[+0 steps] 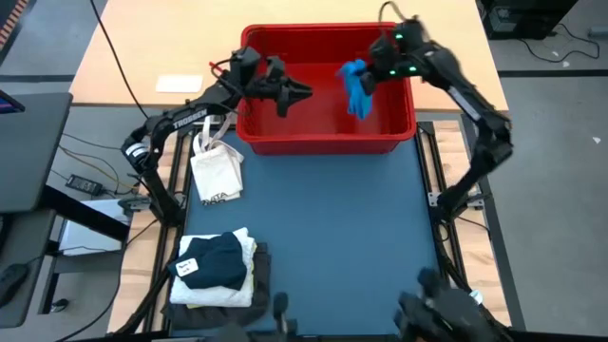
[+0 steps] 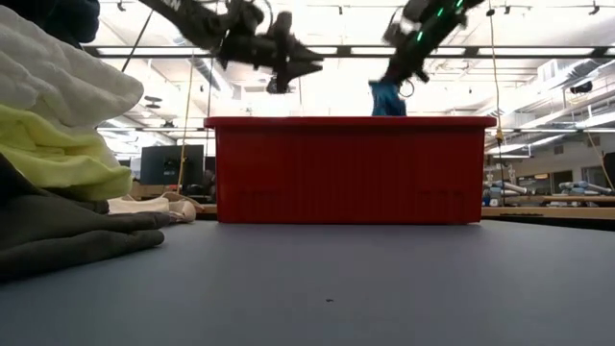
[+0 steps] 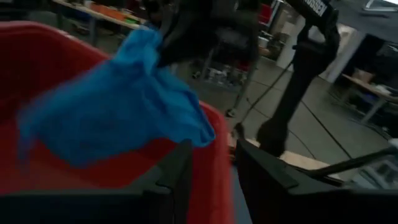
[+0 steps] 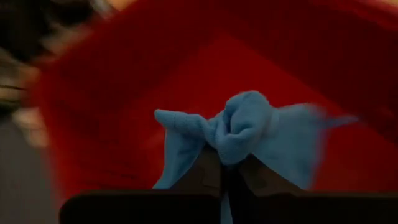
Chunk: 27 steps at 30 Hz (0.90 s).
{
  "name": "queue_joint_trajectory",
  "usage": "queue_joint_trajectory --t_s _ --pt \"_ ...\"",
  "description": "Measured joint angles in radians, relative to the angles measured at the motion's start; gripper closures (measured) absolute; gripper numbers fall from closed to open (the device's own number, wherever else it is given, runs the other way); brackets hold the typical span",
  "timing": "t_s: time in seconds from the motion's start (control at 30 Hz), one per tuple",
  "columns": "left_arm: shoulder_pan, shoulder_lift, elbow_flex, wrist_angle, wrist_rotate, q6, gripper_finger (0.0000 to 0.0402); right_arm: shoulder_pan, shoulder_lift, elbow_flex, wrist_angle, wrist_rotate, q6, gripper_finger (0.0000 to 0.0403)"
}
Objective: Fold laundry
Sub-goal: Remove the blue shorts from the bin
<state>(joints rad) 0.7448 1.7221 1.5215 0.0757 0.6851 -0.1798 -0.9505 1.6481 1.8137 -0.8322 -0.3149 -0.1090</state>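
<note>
My right gripper (image 4: 225, 167) pinches the small blue piece (image 1: 357, 87) above the red basket (image 1: 328, 144); my left gripper (image 1: 302, 91), part-open, holds nothing; part of a brand name is readable on an arm.

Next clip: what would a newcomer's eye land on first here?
The big red basket at the table's far edge, with the right gripper shut on a small blue cloth that hangs above it. Next, the left gripper over the basket's left half, holding nothing, and the folded stack of laundry at the near left corner beside a small white bag.
</note>
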Motion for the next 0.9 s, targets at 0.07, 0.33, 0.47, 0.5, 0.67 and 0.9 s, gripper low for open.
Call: queue_joint_trajectory --t_s 0.07,0.33,0.47,0.5,0.67,0.9 --pt "-0.041 -0.001 0.043 -0.049 -0.006 0.002 0.0274 0.012 -0.068 0.0 -0.021 -0.059 0.03 0.0393" --pt "-0.275 -0.005 0.165 -0.309 -0.204 0.054 0.0274 0.126 -0.277 -0.003 -0.336 -0.308 0.049 0.0393" --pt "-0.409 -0.004 0.24 -0.408 -0.353 0.049 0.0274 0.263 -0.353 -0.071 -0.544 -0.27 0.004 0.0393" --pt "-0.443 -0.004 0.263 -0.427 -0.39 0.04 0.0274 0.305 -0.373 -0.099 -0.559 -0.248 0.005 0.0393" --pt "-0.625 -0.004 0.348 -0.508 -0.599 0.03 0.0274 0.542 -0.484 -0.266 -0.48 -0.202 0.115 0.0393" --pt "-0.797 -0.004 0.367 -0.657 -0.83 -0.149 0.0274 0.841 -0.545 -0.597 -0.134 -0.122 0.36 0.0393"
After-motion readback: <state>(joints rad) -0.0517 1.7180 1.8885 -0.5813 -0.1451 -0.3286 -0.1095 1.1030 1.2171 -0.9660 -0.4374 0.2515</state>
